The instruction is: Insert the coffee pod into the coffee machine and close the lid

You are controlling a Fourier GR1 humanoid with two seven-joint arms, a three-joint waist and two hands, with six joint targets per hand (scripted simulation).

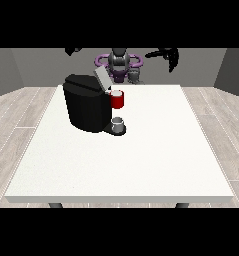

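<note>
Coffee machine (86, 107) first, folks: we see a black block of a thing sitting on the far left part of the white table (141, 165), and its grey lid (102, 77) is tilted up and open, leaning back to the left (119, 62). At the machine's right side, up near the top, we have a red holder (118, 100) with a pale round top showing in it; that looks to us like the coffee pod (116, 93), resting in the holder's mouth, though we cannot tell how deep it sits. Below it, on the machine's dark base plate, stands a small grey cup (118, 123), upright, right beside the machine's front wall.

Now up to the arms. We catch the hand at the view's right (172, 57) raised high above the far edge of the table, well apart from the machine, black fingers hanging downward and relaxed, with nothing between them. We find the hand at the view's left (74, 50) also lifted, just a dark shape up above the machine's back corner, touching nothing we can see; how its fingers lie, we cannot tell.

Robot torso sits centred behind the table, purple rings at its shoulders, with grey walls and wood-plank floor (21, 115) around it all.
</note>
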